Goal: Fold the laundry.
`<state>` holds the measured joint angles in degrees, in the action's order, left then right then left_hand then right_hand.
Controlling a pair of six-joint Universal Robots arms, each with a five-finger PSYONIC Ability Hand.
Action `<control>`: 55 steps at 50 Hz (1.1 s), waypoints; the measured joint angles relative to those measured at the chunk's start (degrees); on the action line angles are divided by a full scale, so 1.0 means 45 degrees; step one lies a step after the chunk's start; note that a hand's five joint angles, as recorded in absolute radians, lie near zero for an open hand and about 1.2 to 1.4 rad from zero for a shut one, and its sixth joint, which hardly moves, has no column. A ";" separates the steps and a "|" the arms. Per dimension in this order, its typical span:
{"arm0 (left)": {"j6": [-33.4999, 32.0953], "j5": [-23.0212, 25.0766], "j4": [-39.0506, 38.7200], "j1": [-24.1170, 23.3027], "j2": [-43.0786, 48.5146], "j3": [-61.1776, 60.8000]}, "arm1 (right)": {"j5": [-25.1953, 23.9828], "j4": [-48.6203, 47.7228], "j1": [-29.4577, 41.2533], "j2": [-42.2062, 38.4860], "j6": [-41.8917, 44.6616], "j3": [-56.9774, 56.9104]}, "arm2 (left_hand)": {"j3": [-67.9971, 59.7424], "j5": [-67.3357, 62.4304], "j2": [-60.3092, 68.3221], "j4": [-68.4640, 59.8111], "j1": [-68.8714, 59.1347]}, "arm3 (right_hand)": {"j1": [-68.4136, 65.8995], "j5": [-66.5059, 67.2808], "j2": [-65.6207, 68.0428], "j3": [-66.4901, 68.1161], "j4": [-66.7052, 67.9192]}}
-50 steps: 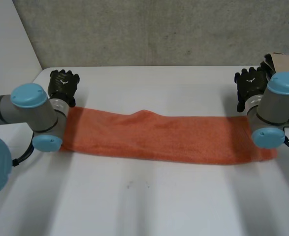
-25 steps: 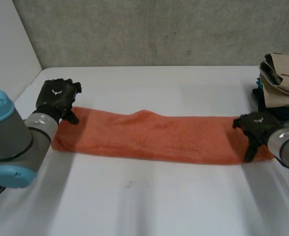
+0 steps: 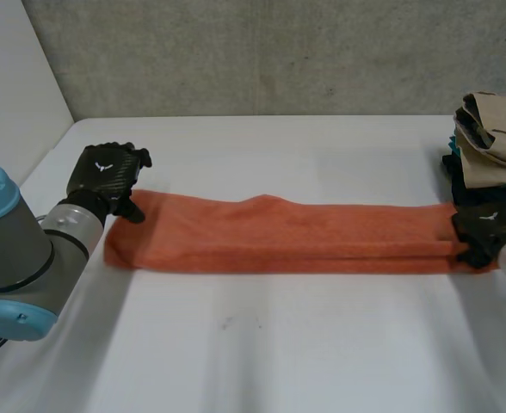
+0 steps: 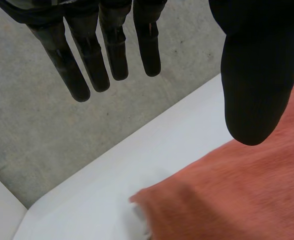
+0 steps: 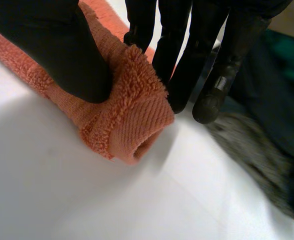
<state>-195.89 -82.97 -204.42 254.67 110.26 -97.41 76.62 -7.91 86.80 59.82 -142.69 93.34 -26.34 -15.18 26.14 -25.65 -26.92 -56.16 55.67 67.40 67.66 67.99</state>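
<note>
**Orange towel pinched at its right end, left hand open over its left end**

Head view: long orange towel [image 3: 279, 237] laid out as a narrow strip across the middle of the white table [image 3: 262, 344], with a low hump on its far edge and a fold line along its near side. Left hand [image 3: 107, 176] at the towel's left end, over the far corner, on the left arm [image 3: 29, 249] with its light-blue cap. Right hand [image 3: 484, 231] on the towel's right end. Stack of folded clothes [image 3: 494, 129] just behind the right hand at the table's right edge, beige on top, dark and teal beneath. Grey wall [image 3: 262, 60] behind the table.

Left wrist view: left hand open, fingers [image 4: 87, 70] straight and held apart from the thumb [image 4: 257, 80], nothing between them. Towel's corner below the thumb, flat on the table. Contact between thumb and cloth impossible to tell.

Right wrist view: right hand closed on the towel, thumb [image 5: 62, 50] pressing the doubled-over end of the cloth against the fingers [image 5: 182, 60]. Looped end of the towel sticking out past the thumb and resting on the table. Dark clothes from the stack just beside the fingertips.
</note>
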 measured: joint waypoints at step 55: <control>0.0043 0.0068 0.0053 0.0405 -0.2080 -0.1326 | -0.1330 -0.4016 1.1093 -0.4638 0.2585 -0.7152 | 0.0417 0.0404 -0.0404 0.0433 0.0424 | 0.9936 -1.1560 -1.2179 -1.2326 -1.2088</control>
<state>-195.70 -82.66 -204.18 256.49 100.90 -103.38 70.64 -25.98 136.72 38.94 -131.06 61.16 -24.46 -13.36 24.32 -23.70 -25.01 -11.45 3.65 12.59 12.19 13.59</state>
